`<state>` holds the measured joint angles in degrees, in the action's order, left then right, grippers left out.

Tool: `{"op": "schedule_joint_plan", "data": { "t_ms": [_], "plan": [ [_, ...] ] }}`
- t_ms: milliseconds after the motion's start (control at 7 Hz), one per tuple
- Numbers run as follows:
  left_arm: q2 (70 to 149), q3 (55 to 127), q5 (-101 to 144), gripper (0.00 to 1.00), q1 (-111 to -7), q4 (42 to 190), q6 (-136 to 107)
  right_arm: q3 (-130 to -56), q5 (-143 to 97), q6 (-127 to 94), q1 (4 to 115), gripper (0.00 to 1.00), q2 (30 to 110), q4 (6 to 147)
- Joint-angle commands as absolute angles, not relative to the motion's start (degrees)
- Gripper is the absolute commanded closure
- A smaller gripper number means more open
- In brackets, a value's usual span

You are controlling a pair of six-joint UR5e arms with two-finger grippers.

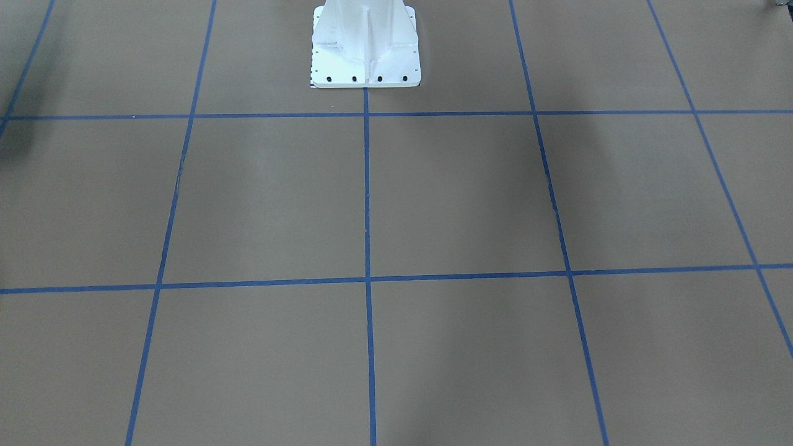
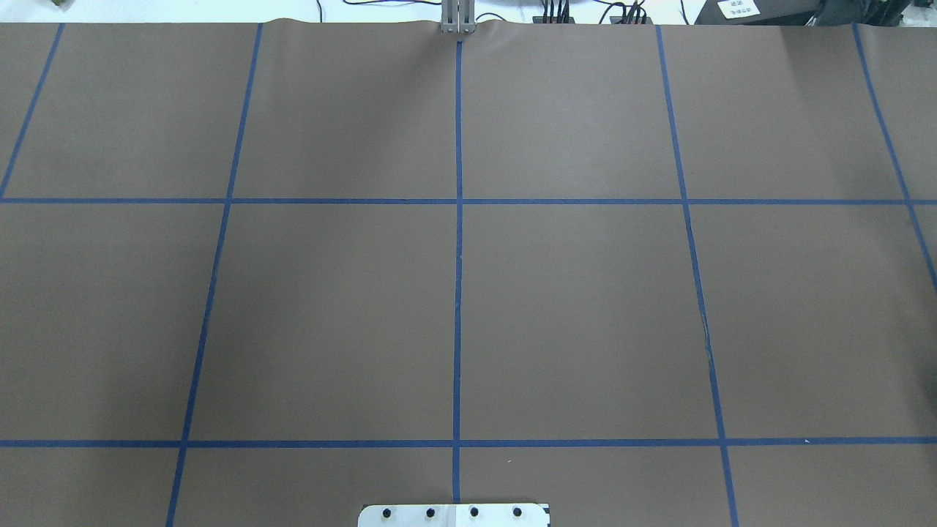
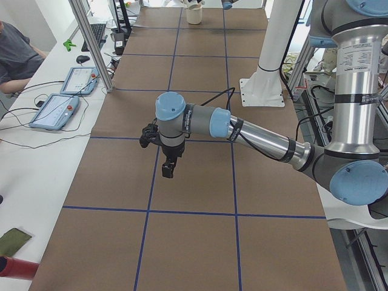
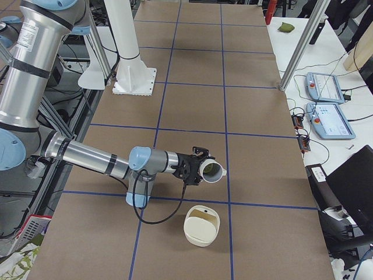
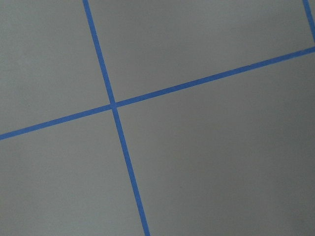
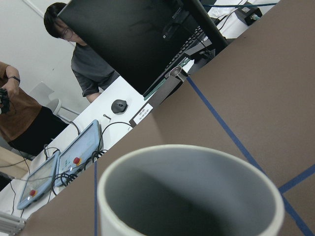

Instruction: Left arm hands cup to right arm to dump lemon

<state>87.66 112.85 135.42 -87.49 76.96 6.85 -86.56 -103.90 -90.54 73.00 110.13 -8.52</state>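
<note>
Sideways, cup (image 4: 217,173) against right pincer (image 4: 197,167); pincer's opening width indiscernible.

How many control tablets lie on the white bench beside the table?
2. Both lie side by side on the white bench: the near tablet closest to the right-end camera, the far tablet just beyond it. More could sit out of view.

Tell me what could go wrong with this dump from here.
1. The mug at the right tool is tipped sideways with the lemon deep inside. The mouth looks offset from the cream container, so the piece may land on the table.
2. No view shows the tool's grip clearly, so a slip while tilting further can't be ruled out.
</note>
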Motion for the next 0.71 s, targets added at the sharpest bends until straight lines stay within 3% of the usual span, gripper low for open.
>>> {"op": "schedule_joint_plan", "data": {
  "t_ms": [0,286,571],
  "plan": [
    [87.89,113.73,136.32,0.0,-87.45,77.08,4.04,-84.4,-100.12,-98.92,73.39,1.0,110.74,-12.97],
    [88.15,113.82,136.23,0.0,-87.45,77.08,3.96,-77.71,-98.8,-104.38,73.56,1.0,107.94,-17.83],
    [88.33,113.91,136.23,0.0,-87.45,77.08,3.96,-77.26,-98.09,-111.67,74.61,1.0,107.49,-19.06]
  ]
}}
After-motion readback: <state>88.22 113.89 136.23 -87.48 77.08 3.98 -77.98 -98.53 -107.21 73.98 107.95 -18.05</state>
